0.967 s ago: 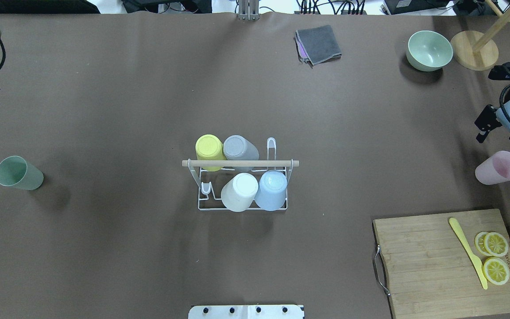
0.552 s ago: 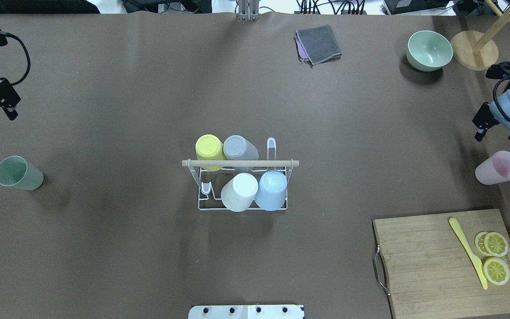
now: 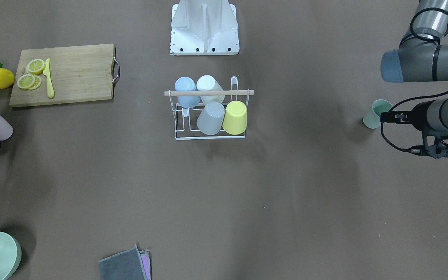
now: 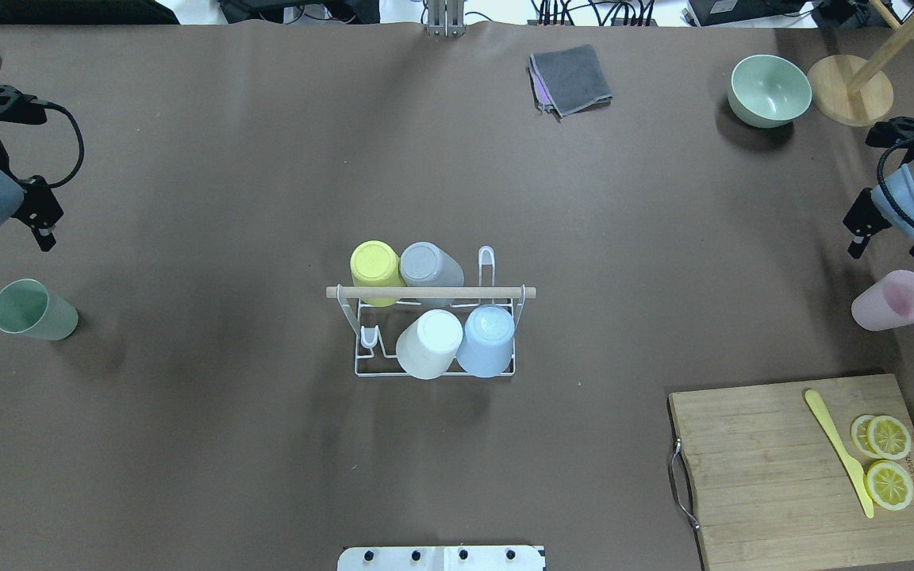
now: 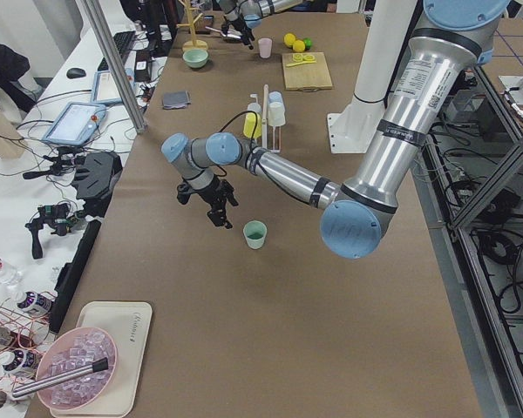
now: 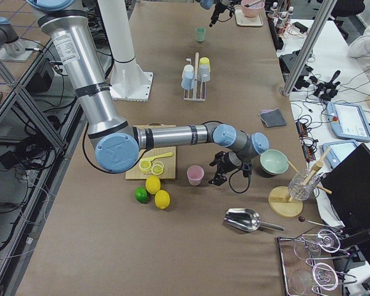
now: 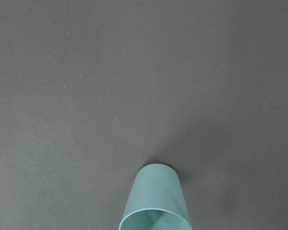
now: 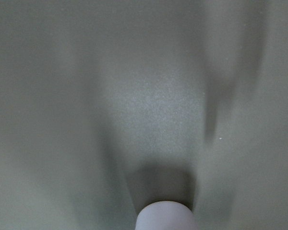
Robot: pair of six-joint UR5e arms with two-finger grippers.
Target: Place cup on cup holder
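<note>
The brown counter (image 4: 187, 444) bears a cutting board (image 4: 774, 468) whose stamp (image 4: 912, 464) is too small to read. Mid-counter, the cup holder (image 4: 432, 293) carries 4 upturned cups (image 4: 429, 341). The green cup (image 4: 32, 311) stands near the left end effector (image 4: 40, 226), the pink cup (image 4: 893, 300) near the right end effector (image 4: 885, 238). Both hold nothing, and both are wide open.

Even overhead light, soft shadows, blurred right-wrist view

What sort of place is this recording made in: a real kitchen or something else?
Most likely a robotics lab with a staged kitchen tabletop. An aluminium frame post and teach pendants stand beside the brown-covered table, and props such as the cup holder and cutting board are laid out on it.
</note>
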